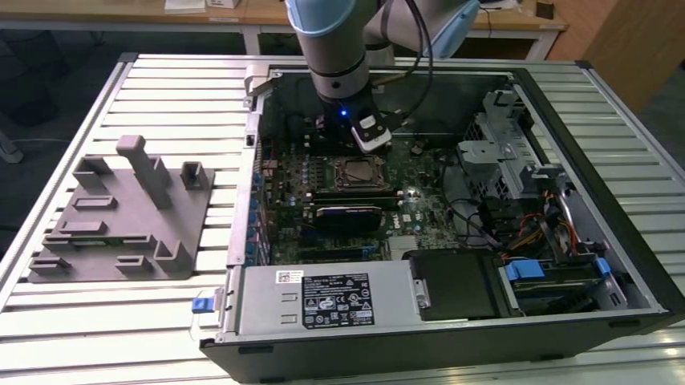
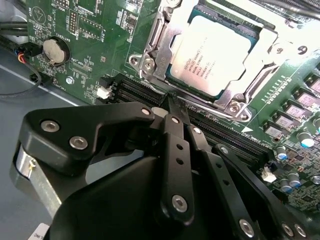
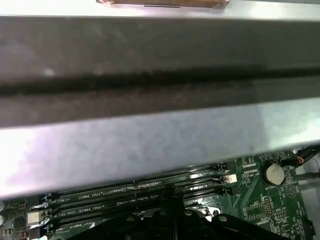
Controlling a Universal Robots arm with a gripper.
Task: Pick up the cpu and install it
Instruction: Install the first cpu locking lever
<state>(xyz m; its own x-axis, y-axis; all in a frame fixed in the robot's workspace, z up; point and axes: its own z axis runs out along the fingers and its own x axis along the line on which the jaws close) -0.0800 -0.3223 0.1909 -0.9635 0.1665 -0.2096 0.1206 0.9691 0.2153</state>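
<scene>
The cpu (image 2: 215, 54), a flat square chip with a pale silvery top, lies inside the metal-rimmed socket frame (image 2: 150, 55) on the green motherboard (image 2: 95, 30). My gripper (image 2: 171, 106) hovers just beside the socket, over the black memory slots (image 2: 145, 92). Its fingers are shut together with nothing between them. In the exterior view the gripper (image 1: 370, 147) hangs inside the open computer case, just behind the socket frame (image 1: 357, 172). In the first wrist view the gripper (image 3: 175, 220) sits over the memory slots (image 3: 140, 190).
A grey plastic tray with upright posts (image 1: 118, 216) stands on the slatted table at the exterior view's left. The case wall (image 3: 160, 100) rises close to the gripper. A coin battery (image 2: 54, 51), a power supply (image 1: 321, 301) and drive cages (image 1: 514, 160) surround the board.
</scene>
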